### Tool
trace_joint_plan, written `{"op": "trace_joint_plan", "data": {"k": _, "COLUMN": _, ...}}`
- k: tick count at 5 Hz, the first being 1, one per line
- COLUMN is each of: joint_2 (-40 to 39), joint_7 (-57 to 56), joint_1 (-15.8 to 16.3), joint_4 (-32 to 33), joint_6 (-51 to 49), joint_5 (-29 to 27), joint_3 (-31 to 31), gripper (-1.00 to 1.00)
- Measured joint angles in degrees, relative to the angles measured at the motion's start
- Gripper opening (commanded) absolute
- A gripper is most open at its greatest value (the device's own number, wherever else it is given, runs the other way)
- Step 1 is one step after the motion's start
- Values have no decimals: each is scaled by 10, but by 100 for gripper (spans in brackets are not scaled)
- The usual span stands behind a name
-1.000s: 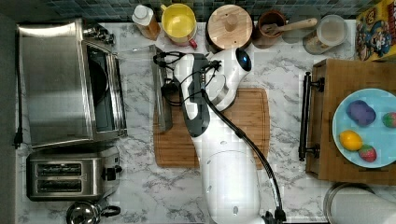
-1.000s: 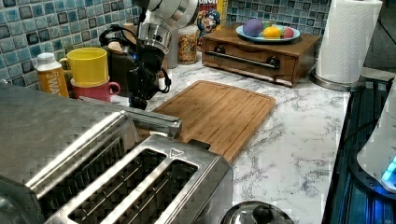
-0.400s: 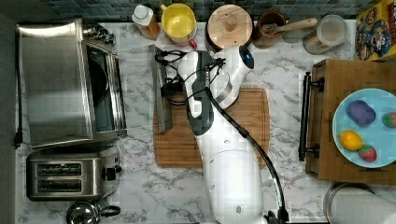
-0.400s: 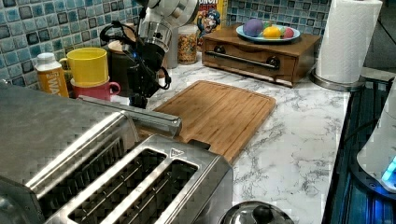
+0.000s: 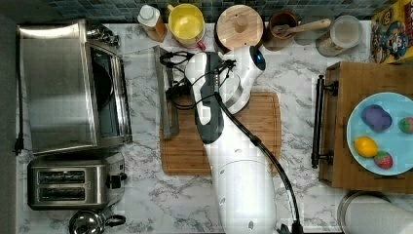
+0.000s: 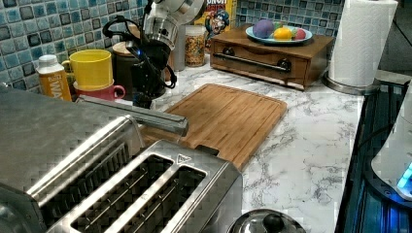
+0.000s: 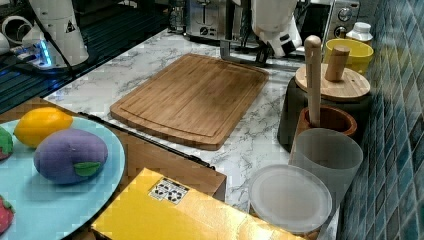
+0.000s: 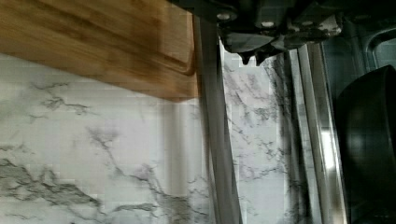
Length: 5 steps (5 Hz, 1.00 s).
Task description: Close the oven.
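One job remains undone: the oven [image 5: 58,87] at the table's [image 5: 141,204] end, beside the toaster [image 5: 68,184], has its glass door hanging open, the bar handle [image 5: 165,92] out over the edge of the cutting board [image 5: 243,141]. I have the end effector [image 5: 171,91] right at that handle, on the board's side of it; I cannot tell whether its fingers are spread or clamped. As I judge it, lifting and swinging the door shut is all left.
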<state>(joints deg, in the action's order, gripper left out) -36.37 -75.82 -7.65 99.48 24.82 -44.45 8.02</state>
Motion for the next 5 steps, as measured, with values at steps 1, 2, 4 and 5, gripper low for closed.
{"op": "trace_joint_plan", "data": {"k": 1, "joint_2": 27, "joint_7": 2, "joint_1": 18, "joint_4": 2, "joint_6": 9, "joint_5": 42, "joint_3": -2, "gripper": -100}}
{"op": "trace_joint_plan", "data": {"k": 2, "joint_2": 59, "joint_7": 44, "joint_1": 50, "joint_4": -1, "joint_6": 15, "joint_5": 108, "joint_3": -3, "gripper": -100}}
{"op": "trace_joint_plan", "data": {"k": 4, "joint_2": 124, "joint_7": 157, "joint_1": 125, "joint_4": -2, "joint_6": 74, "joint_5": 230, "joint_3": 5, "gripper": -100}}
{"op": "trace_joint_plan", "data": {"k": 5, "joint_2": 152, "joint_7": 286, "joint_1": 179, "joint_4": -3, "joint_6": 98, "joint_5": 359, "joint_3": 2, "gripper": -100}}
